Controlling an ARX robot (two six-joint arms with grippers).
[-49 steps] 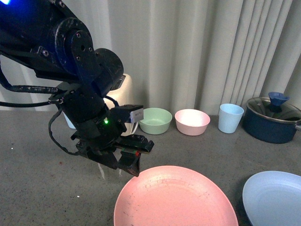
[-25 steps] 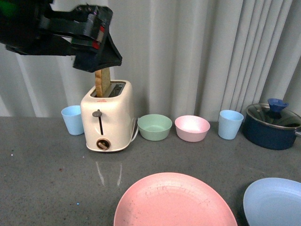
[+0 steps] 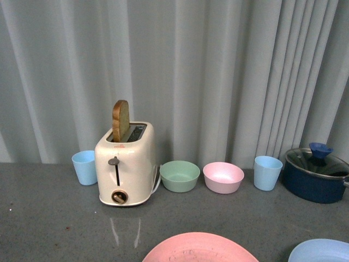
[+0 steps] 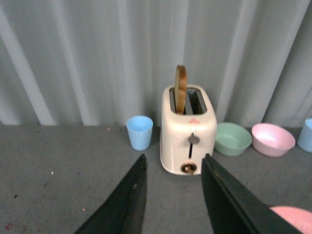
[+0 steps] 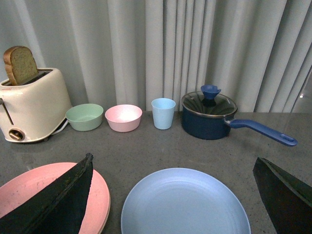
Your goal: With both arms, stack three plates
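tool [image 5: 171, 160] spread wide — blue plate [image 5: 185, 204] beside pink plate [image 5: 34, 179].

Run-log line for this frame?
left gripper open, empty | right gripper open, empty | round pink plate, round light-blue plate apart, unstacked

The left gripper [image 4: 173, 158] has left the front view.

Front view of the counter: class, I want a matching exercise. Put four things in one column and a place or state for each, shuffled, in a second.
Column one
1 toaster
2 saucepan
3 green bowl
4 light blue plate

Column two
a under a glass lid
b beside the pink plate
c holds a slice of bread
d between toaster and pink bowl

Pairs: 1-c, 2-a, 3-d, 4-b.
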